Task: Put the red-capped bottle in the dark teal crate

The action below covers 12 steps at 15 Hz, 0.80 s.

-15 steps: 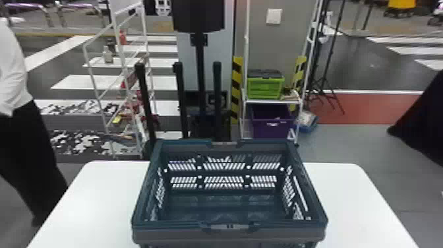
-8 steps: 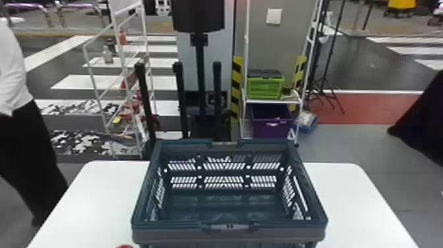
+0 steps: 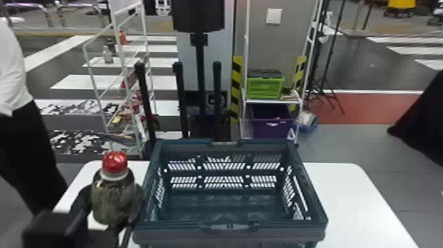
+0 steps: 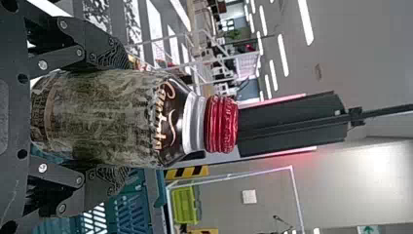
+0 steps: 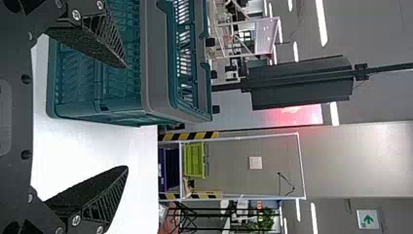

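Head view: has raised the red-capped bottle [image 3: 112, 202] beside the dark teal crate [image 3: 184, 234], clasped upright in the left gripper [image 3: 113, 193]. Probably needs carrying sideways over the opening before release.

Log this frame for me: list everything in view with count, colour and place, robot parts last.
red-capped bottle: one, greenish-brown with red cap, upright left of the crate
dark teal crate: one, teal and grey, on the table
table: one, white, under the crate
lime box: one, green with dark lid, on the right rack
purple bin: one, below the lime box
racks: two, white, behind the table
striped strips: two, yellow-black, by the right rack
wall plate: one, white, above the lime box
left gripper: one, black, jaws closed around the bottle
right gripper: one, black, jaws apart, right wrist view
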Motion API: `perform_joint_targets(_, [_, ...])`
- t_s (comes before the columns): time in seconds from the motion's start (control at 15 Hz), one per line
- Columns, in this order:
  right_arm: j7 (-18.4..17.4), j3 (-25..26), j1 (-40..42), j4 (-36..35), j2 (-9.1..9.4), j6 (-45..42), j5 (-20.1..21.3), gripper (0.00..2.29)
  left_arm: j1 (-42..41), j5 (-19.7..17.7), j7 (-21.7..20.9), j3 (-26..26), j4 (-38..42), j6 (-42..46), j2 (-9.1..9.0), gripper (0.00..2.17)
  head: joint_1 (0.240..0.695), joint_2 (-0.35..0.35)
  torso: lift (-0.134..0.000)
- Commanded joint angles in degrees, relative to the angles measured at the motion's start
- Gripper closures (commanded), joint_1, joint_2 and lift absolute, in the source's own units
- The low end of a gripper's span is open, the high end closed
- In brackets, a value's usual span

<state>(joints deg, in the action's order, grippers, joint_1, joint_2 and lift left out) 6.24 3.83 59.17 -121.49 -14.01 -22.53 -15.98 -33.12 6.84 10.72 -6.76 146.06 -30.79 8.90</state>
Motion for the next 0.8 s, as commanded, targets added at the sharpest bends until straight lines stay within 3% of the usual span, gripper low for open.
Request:
perform_joint_targets(0.0, [0.0, 0.1, 0.2, -0.2, 0.48, -0.2, 0.2, 0.15, 10.4, 0.9, -4.1, 0.4, 3.4, -20.7, 0.5, 1.95, 0.499, 0.0, 0.0])
perform_joint_targets(0.13, [0.0, 0.1, 0.4, -0.3, 1.0, -0.7, 0.5, 0.15, 21.1, 0.8, -12.7, 0.4, 3.2, -38.1, 1.91, 1.95, 0.499, 0.0, 0.0])
perform_joint_targets(0.33, [0.0, 0.1, 0.7, -0.4, 1.79, -0.9, 0.9, 0.15, 33.5, 0.4, -24.6, -0.1, -2.4, -50.6, 3.84, 1.95, 0.499, 0.0, 0.0])
perform_joint_targets(0.6, [0.0, 0.5, 1.0, -0.5, 2.58, -0.9, 1.1, 0.15, 46.8, 0.9, -38.1, -4.9, -13.3, -53.7, 5.95, 1.95, 0.499, 0.0, 0.0])
perform_joint_targets(0.73, [0.0, 0.5, 1.0, -0.5, 2.67, -0.7, 1.1, 0.15, 53.9, 4.4, -45.3, -12.2, -20.9, -54.1, 6.13, 1.95, 0.499, 0.0, 0.0])
